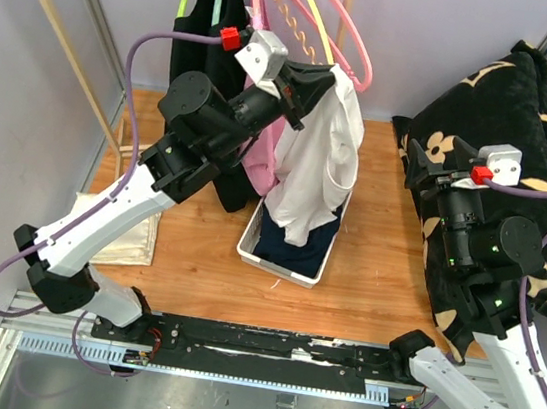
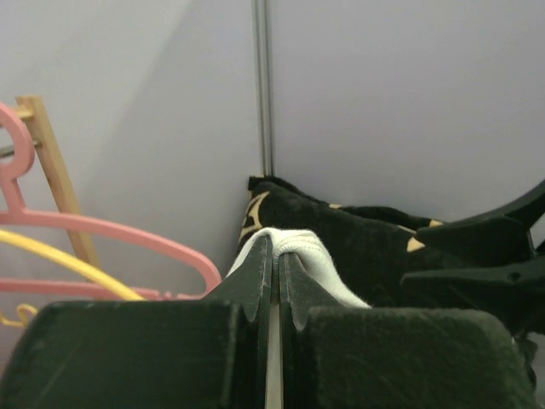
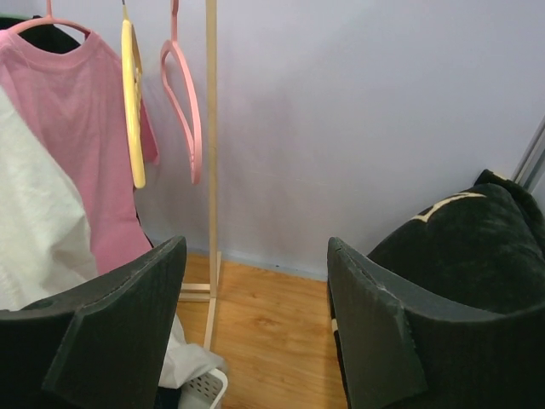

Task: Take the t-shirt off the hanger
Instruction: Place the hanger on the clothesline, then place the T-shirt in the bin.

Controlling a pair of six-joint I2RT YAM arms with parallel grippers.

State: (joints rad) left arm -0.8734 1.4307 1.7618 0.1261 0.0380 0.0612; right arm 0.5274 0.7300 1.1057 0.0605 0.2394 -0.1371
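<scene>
A white t-shirt (image 1: 312, 159) hangs down over the basket, gripped at its top by my left gripper (image 1: 320, 78). In the left wrist view that gripper (image 2: 277, 249) is shut, with a fold of the white t-shirt (image 2: 311, 249) pinched at its tips. Empty pink hangers (image 1: 348, 35) and a yellow one (image 2: 72, 266) hang on the rail just beside the grip; the shirt looks free of them. My right gripper (image 1: 418, 163) stands apart to the right, open and empty (image 3: 255, 249), facing the back wall.
A white basket (image 1: 248, 247) with dark blue clothes (image 1: 298, 250) sits under the shirt. A pink t-shirt (image 3: 81, 119) and a black garment (image 1: 208, 29) hang on the wooden rack (image 1: 54, 34). A black flowered blanket (image 1: 513, 105) fills the right side. A beige cloth (image 1: 136, 237) lies at the left.
</scene>
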